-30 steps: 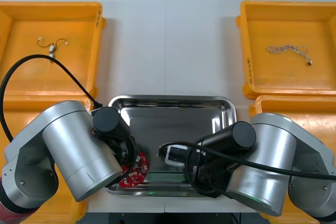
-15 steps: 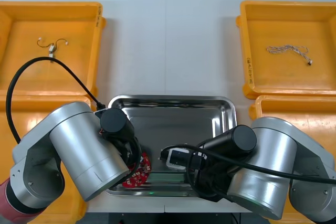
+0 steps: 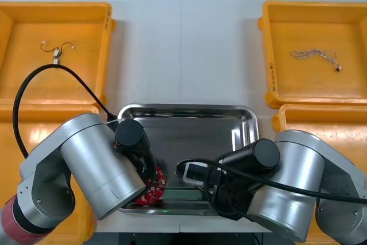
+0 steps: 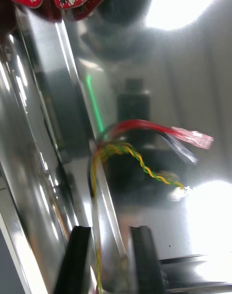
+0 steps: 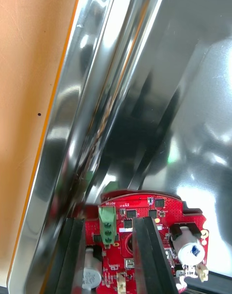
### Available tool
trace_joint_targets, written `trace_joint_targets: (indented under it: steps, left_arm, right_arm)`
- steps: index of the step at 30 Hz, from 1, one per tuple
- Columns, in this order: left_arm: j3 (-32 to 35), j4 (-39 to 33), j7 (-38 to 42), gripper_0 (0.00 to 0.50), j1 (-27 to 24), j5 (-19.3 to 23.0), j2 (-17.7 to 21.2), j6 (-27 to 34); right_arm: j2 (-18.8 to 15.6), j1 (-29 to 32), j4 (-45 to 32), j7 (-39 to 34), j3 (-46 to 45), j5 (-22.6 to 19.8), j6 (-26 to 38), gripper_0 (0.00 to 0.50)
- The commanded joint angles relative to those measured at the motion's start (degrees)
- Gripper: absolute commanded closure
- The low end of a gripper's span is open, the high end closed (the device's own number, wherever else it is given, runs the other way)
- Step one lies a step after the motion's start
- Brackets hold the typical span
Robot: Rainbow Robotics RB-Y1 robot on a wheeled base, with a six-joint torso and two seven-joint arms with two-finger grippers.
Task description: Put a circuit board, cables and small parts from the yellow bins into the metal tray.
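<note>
The round red circuit board point(image 5: 145, 236) lies on the floor of the metal tray point(image 3: 189, 110), at its front left corner point(image 3: 153, 189). My left gripper point(image 5: 108, 255) is right over it and open, its fingers standing apart on either side of the board's green connector without touching it. The red and yellow cable point(image 4: 140, 129) lies in the tray's front part. A thin strand of it runs loose between the open fingers of my right gripper point(image 4: 111, 260). From the front, my left arm point(image 3: 97, 164) and right arm point(image 3: 287, 187) cover both grippers.
The back left yellow bin point(image 3: 106, 38) holds a small metal part point(image 3: 56, 53). The back right bin point(image 3: 266, 44) holds a pale twisted cable point(image 3: 314, 55). Front bins point(image 3: 11, 119) point(image 3: 344, 113) lie partly under the arms. The tray wall point(image 5: 96, 105) stands beside the left fingers.
My left arm has swung a little to the right over the tray's front left corner, and the board has shifted slightly with it. The right arm has barely moved.
</note>
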Motion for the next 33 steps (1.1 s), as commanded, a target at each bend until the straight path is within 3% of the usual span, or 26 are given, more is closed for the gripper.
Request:
trace_joint_targets:
  steps: [1,3,13,22,27,33]
  left_arm:
    - [-1.24,-0.66,-4.48,0.21,-0.08,-0.73,-1.66,0.35]
    - [-1.15,-0.84,-4.48,0.21,-0.34,-0.73,-1.66,0.35]
    - [-0.36,-3.39,-4.4,0.211,-1.31,-0.73,-1.39,0.35]
    - [2.36,-7.61,-4.57,0.203,-1.83,-0.02,0.01,0.35]
    - [4.21,-9.19,-4.22,0.194,-3.06,1.47,1.51,0.35]
    - [7.55,-9.28,-3.52,0.181,-6.4,6.74,3.97,0.35]
  right_arm:
    - [1.38,0.72,-0.9,-1.14,1.04,1.82,-0.55,0.035]
    - [1.38,0.72,-1.16,-1.23,1.04,2.08,-0.55,0.0]
    - [1.3,-0.86,-2.4,-1.14,-2.57,0.67,2.88,0.0]
    - [1.38,-4.99,-4.86,-1.32,-13.46,-9.26,13.56,0.0]
    - [1.3,-7.72,-5.56,-1.85,-19.62,-14.71,13.56,0.0]
    - [1.12,-11.5,-6.09,-3.08,-27.09,-20.42,13.56,0.0]
